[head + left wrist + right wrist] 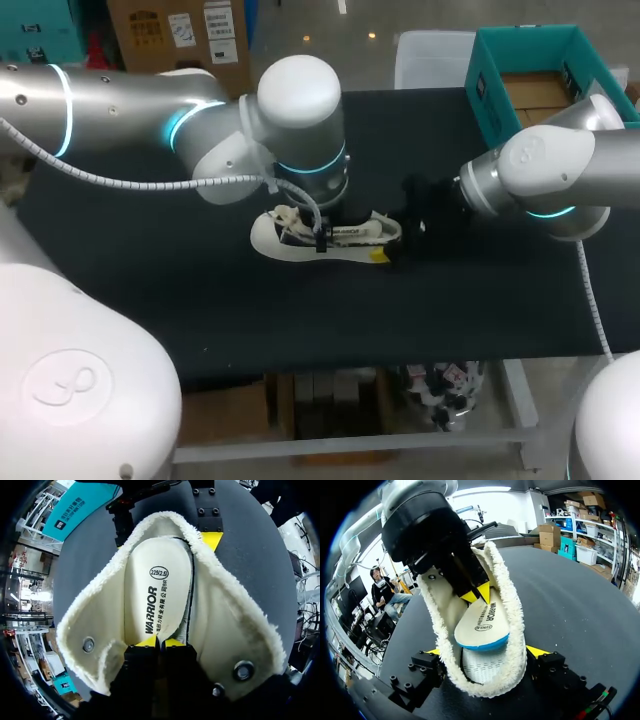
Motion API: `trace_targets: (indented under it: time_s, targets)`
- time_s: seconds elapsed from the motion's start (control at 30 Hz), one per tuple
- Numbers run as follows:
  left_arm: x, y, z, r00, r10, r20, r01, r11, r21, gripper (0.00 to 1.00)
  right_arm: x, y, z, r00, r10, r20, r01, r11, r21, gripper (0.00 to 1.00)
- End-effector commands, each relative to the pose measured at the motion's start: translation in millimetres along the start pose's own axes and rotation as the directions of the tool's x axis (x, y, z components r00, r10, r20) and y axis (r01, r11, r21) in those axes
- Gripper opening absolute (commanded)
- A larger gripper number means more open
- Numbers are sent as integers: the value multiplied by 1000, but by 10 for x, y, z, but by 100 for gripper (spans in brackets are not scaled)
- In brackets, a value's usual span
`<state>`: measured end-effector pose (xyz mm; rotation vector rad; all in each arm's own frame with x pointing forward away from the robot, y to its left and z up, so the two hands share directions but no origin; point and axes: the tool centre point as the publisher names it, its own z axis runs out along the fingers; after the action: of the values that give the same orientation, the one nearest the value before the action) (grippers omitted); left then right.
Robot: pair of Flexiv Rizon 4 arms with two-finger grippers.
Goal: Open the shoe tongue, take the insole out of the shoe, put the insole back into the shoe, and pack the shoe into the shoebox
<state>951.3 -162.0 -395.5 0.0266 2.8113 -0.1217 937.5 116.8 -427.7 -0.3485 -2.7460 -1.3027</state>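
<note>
While the shoe [272, 240] lies near the middle of the table [130, 260], both grippers are at it. The left gripper [160, 642] is over the shoe's open mouth. Its yellow tips are pressed together on the insole [157, 580], pinching it from two sides. The insole's heel end is tilted up out of the fleece lining, and its blue edge shows in the right wrist view. Its front part runs down into the shoe under the left gripper. The fleece collar is spread wide to both sides.

The right gripper [485, 652] is at the heel end. Its fingers [538, 651] stand wide apart, one at each side of the shoe. Each yellow tip meets the fleece-edged wall, so the shoe is clamped between them.

The teal shoebox [490, 100] stands at the table's far right corner, well apart from the shoe. It is open on top, with brown card showing inside.
</note>
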Motion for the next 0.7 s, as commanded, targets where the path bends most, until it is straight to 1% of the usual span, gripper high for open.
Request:
trace_targets:
  time_s: [0.03,0.17,0.3,0.47,0.57,0.7]
  targets:
    - [-86,-45,-18,1000,-3,-9,4,999,37,0,6,-56,28,1000,-3,-10,3,1000,-2,0]
    - [-173,-111,-111,999,-27,-23,28,997,68,0,6,-56,28,1000,-3,-10,3,1000,-2,0]
    - [-248,-149,-197,997,-35,-66,42,993,106,0,6,-56,28,1000,-3,-10,3,1000,-2,0]
    - [-296,-166,-279,994,-48,-94,62,988,143,0,6,-56,28,1000,-3,-10,3,1000,-2,0]
    - [-306,-179,-340,991,-45,-125,68,980,188,0,6,-56,28,1000,-3,-10,3,1000,-2,0]
    - [-294,-210,-408,989,-32,-147,66,970,234,0,6,-56,28,1000,-3,-10,3,1000,-2,0]
